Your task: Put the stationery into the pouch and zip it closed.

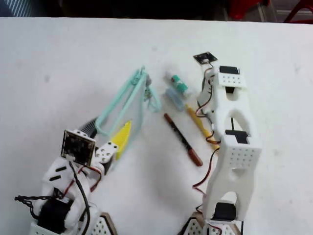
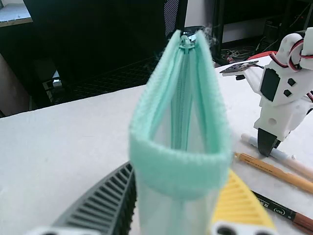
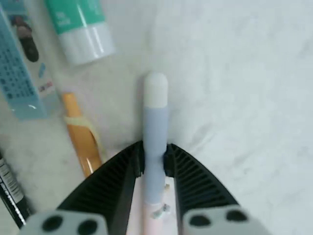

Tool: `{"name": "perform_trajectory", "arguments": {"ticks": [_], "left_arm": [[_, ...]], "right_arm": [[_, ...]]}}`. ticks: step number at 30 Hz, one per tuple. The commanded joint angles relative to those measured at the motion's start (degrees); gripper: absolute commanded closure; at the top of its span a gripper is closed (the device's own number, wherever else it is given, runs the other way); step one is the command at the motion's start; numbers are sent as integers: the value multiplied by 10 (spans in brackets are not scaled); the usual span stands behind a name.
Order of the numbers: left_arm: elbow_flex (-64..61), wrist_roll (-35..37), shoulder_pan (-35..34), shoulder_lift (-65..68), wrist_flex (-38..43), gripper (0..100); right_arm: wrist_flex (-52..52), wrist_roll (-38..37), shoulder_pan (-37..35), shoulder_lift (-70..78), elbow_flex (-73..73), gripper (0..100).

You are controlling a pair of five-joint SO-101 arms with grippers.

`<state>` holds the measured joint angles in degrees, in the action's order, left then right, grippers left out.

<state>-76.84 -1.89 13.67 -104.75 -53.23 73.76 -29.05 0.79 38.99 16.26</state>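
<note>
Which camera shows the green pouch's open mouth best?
The left wrist view: the pouch stands close up, its open mouth facing the camera. The high view shows the pouch from above and farther off.

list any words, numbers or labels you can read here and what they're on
Nothing reads clearly.
On the glue stick: pale print on the green label, too blurred.
On the light blue packet: rows of small marks, too small.
On the dark pen: white lettering, too small.
On the pouch in the left gripper and the blue pen in the right gripper: no print visible.
</note>
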Motion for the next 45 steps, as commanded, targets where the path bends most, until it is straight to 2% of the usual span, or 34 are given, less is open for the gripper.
{"name": "perform_trajectory", "arguments": {"ticks": [1, 17, 25, 37, 45], "left_arm": [[2, -3, -3, -1, 9, 782], [3, -2, -3, -1, 6, 782], [4, -2, -3, -1, 4, 779], [3, 0, -3, -1, 4, 782], [3, -2, -2, -1, 4, 781]], "right_arm": [[10, 7, 3, 2, 3, 981], [13, 11, 5, 0, -4, 981], [-24, 11, 3, -58, -32, 981], [-6, 11, -22, -389, -34, 981], [58, 11, -123, -589, -34, 981]]}}
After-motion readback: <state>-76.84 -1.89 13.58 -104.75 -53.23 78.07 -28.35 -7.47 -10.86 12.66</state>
